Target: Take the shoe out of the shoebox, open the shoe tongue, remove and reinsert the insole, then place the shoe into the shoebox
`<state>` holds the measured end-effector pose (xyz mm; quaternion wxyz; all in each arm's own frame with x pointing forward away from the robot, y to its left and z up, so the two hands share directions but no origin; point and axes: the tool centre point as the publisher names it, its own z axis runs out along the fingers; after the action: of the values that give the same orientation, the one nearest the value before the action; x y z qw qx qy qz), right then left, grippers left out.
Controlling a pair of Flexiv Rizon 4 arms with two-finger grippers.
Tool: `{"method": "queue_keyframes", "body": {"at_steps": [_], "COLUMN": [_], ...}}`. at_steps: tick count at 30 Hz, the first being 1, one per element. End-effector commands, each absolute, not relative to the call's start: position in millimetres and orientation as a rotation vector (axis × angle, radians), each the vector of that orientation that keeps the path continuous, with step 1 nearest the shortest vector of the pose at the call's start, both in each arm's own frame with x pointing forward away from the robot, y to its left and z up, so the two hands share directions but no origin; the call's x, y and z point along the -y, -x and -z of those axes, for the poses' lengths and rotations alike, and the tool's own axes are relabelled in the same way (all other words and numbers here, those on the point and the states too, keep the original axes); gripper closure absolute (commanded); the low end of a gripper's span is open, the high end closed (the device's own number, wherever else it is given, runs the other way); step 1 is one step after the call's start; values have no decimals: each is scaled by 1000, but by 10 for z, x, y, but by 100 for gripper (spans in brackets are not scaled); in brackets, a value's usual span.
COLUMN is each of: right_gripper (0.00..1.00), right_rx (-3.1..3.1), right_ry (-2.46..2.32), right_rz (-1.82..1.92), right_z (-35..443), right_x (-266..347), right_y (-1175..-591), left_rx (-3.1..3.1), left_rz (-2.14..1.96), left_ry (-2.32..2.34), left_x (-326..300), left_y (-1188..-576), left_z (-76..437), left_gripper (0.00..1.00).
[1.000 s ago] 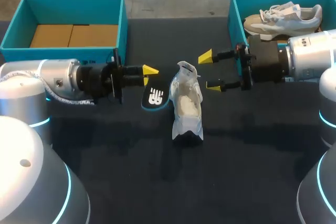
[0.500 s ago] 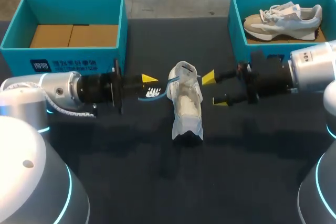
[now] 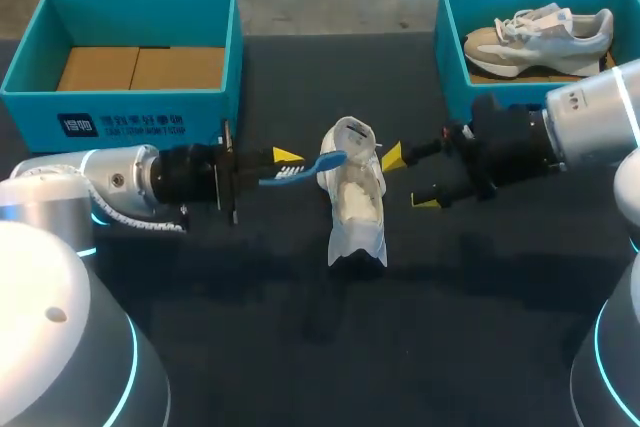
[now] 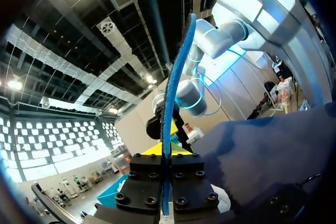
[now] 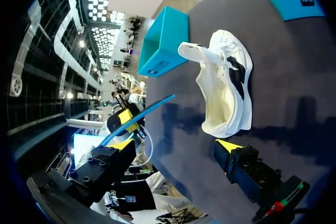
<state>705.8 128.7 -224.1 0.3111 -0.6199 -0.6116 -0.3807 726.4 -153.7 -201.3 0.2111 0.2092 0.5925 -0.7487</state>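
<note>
Your L jaws were pinched tight on the blue insole (image 3: 305,167), holding it edge-on & roughly level, free tip pointing across at the white shoe (image 3: 356,197). That tip sat at the shoe's far end, by the raised tongue. From the head view I couldn't tell if it was already inside the opening.

The shoe lay in the middle of the bench (image 3: 300,347), btwn your two arms, long axis running far-to-near. So the insole met it crosswise, approx at right angles to the sole bed.

Judgement: this was the re-insert step, and the insole would need turning to line up w/ the shoe's length before it could seat.

Your R jaws were spread w/ nothing in them, just beside the shoe's other flank near the collar, well placed to steady it. Contact w/ the shoe: can't tell.

The R shoebox (image 3: 448,47) held a second shoe (image 3: 540,32). The L shoebox (image 3: 30,107) had its cardboard floor showing.
</note>
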Motion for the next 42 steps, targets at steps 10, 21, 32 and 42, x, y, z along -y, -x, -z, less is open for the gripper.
{"method": "queue_keyframes", "body": {"at_steps": [10, 21, 32, 42], "right_gripper": [0, 0, 0, 0], "right_rx": [1696, 1883, 1937, 1937], "right_ry": [1687, 1621, 1610, 1610], "right_rz": [1026, 1091, 1060, 1060], "right_z": [2367, 2611, 2798, 2798], "right_x": [-1247, -1133, -1118, -1118], "right_y": [-7086, -7100, -7108, -7108], "left_rx": [-1637, -1627, -1669, -1697], "left_rz": [2137, 2179, 2186, 2177], "left_ry": [-543, -539, -525, -570], "left_x": [1597, 1693, 1722, 1765], "left_y": [-7293, -7258, -7305, -7328], "left_z": [2039, 2080, 2189, 2257], "left_gripper": [100, 100, 100, 100]}}
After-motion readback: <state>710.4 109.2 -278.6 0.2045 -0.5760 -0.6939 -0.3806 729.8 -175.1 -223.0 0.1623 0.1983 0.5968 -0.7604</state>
